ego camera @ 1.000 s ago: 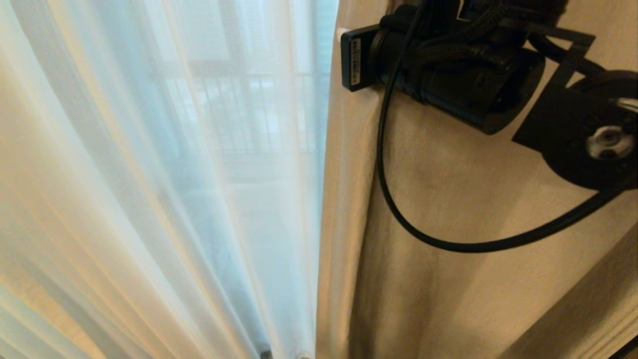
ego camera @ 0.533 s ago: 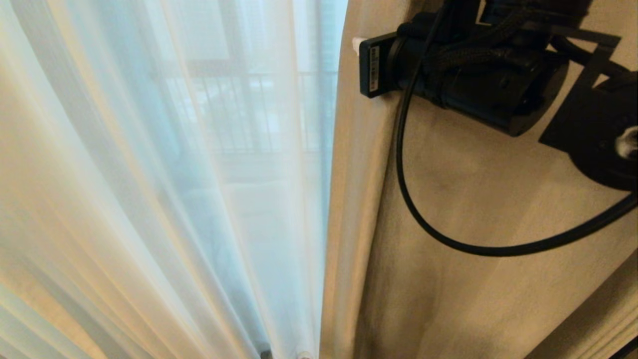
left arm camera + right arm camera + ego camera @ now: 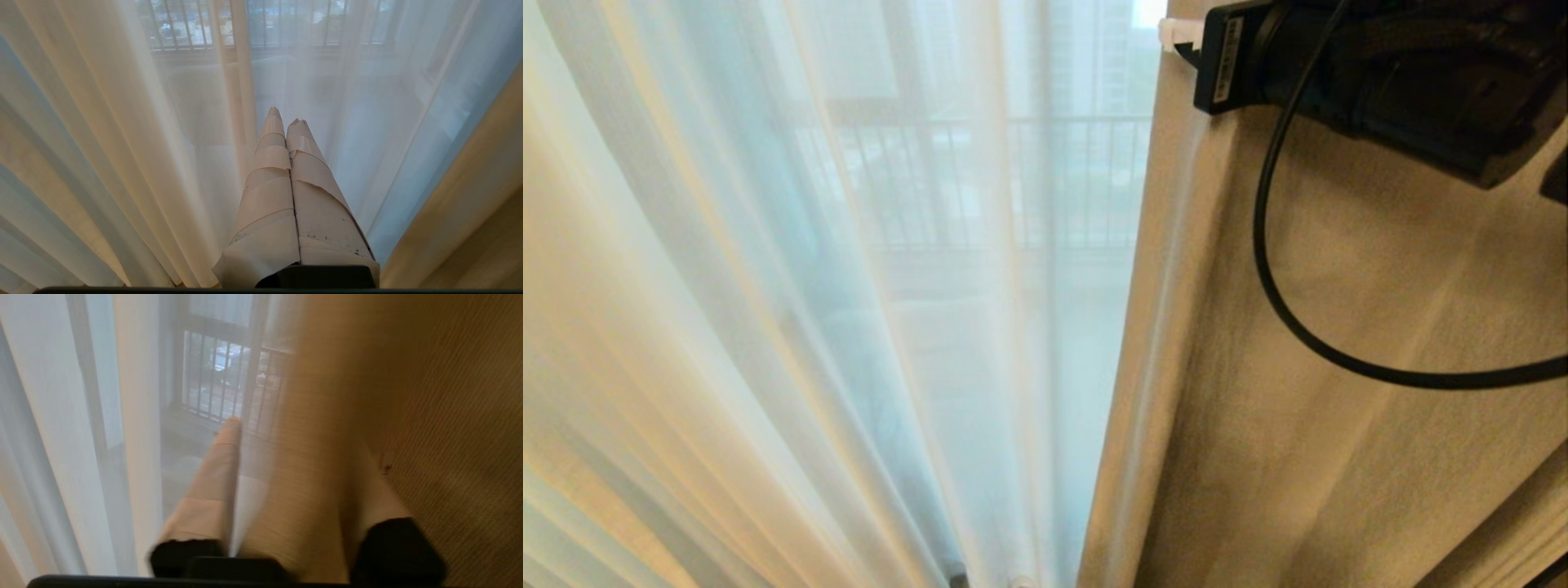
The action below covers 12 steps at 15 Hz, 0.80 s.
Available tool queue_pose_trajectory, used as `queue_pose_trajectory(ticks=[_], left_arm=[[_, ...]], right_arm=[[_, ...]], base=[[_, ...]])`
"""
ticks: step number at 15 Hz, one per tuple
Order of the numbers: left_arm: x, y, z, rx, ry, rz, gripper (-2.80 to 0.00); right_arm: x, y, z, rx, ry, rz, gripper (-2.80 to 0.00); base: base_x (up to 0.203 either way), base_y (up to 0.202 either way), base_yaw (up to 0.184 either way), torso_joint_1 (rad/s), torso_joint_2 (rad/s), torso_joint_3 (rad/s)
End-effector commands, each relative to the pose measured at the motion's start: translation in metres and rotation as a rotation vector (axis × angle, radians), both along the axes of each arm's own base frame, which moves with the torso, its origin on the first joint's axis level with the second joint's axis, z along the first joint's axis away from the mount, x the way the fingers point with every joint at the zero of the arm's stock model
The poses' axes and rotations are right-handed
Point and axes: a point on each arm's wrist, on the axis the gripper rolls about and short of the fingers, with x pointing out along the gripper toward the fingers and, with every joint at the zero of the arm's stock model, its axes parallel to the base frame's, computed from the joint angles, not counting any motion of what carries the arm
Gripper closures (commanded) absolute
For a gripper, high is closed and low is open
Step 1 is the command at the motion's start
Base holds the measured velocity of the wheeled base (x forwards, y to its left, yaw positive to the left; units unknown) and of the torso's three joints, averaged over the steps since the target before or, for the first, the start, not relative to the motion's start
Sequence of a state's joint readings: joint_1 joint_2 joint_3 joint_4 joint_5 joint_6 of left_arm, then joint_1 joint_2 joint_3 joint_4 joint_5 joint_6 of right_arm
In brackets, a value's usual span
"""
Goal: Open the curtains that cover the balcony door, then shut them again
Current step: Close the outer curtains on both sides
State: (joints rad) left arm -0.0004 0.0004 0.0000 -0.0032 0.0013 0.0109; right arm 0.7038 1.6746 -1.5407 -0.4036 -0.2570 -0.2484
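The curtains are filling the whole head view. On the left the white sheers are hanging in loose pleats; they are looking very light and limp, likely to slide and bunch rather than push as 1 sheet, and thin enough to snag. The left gripper is hanging in front of them with its 2 taped fingers pressed together on nothing, touching no fabric.

Through the middle of the sheers the balcony door is showing only as a dim dark frame, with the barred railing beyond it.

On the right the cream-beige drape is hanging thick and opaque; it is probably heavier, soft but with enough body to follow a sideways pull. Its folded leading edge, running up to the arm, looks like the best place to pinch, high up, where the pull carries to the rail above.

The right gripper is sitting at that edge, at the top right of the head view, under a looping black cable. Its claw is released: 1 finger is standing clear on the sheer side, the other is lying behind the fold, and the drape is hanging slack between them, blurred.

There is no work surface here; the room is giving only daylight through glass, and the floor is barely showing.
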Motion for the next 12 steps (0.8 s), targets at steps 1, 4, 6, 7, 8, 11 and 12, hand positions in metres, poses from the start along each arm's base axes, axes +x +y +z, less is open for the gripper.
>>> queue_pose_trajectory(ticks=[1,4,6,7,8,11,12], left_arm=[[0.000,0.000,0.000,0.000,-0.002,0.001,0.00],[0.000,0.000,0.000,0.000,-0.001,0.001,0.00],[0.000,0.000,0.000,0.000,0.000,-0.001,0.00],[0.000,0.000,0.000,0.000,0.000,-0.002,0.00],[0.000,0.000,0.000,0.000,-0.002,-0.001,0.00],[0.000,0.000,0.000,0.000,-0.002,-0.001,0.00],[0.000,0.000,0.000,0.000,-0.002,0.001,0.00]], right_arm=[[-0.009,-0.009,0.010,0.021,-0.026,-0.005,-2.80],[-0.015,-0.015,0.012,0.016,-0.024,-0.008,-2.80],[-0.021,-0.020,0.010,0.006,-0.013,-0.008,-2.80],[-0.025,-0.023,0.010,0.004,-0.010,-0.009,-2.80],[-0.029,-0.027,0.009,0.002,-0.009,-0.010,-2.80],[-0.039,-0.041,0.007,-0.001,-0.006,-0.028,-2.80],[-0.043,-0.047,0.006,-0.001,-0.005,-0.036,-2.80]], base=[[0.000,0.000,0.000,0.000,0.00,0.000],[0.000,0.000,0.000,0.000,0.00,0.000],[0.000,0.000,0.000,0.000,0.00,0.000],[0.000,0.000,0.000,0.000,0.00,0.000],[0.000,0.000,0.000,0.000,0.00,0.000],[0.000,0.000,0.000,0.000,0.00,0.000],[0.000,0.000,0.000,0.000,0.00,0.000]])
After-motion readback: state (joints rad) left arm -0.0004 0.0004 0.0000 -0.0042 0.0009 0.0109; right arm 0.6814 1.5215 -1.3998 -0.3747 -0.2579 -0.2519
